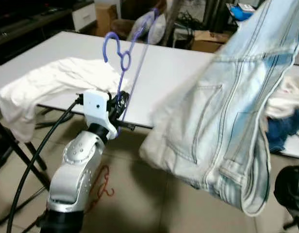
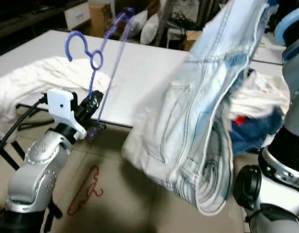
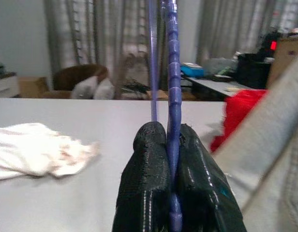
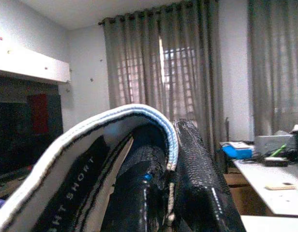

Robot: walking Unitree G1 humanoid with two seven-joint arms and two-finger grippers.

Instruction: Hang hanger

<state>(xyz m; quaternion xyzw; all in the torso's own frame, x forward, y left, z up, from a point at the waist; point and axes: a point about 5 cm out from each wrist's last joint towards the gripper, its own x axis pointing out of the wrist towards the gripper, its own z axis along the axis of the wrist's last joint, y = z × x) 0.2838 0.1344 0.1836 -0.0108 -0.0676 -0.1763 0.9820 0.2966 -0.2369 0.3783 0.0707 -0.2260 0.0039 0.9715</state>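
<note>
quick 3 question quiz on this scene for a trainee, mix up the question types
1. True or false: the left gripper is shut on the purple hanger.
2. What does the right gripper hold? A) a white shirt B) the light blue jeans C) a red hanger
3. Fill in: a red hanger lies on the ____, below the edge of the white table.

Key
1. True. The left wrist view shows both fingers pressed on the hanger's ribbed bar.
2. B. The right wrist view shows the jeans' waistband pinched between the fingers.
3. Floor.
</note>
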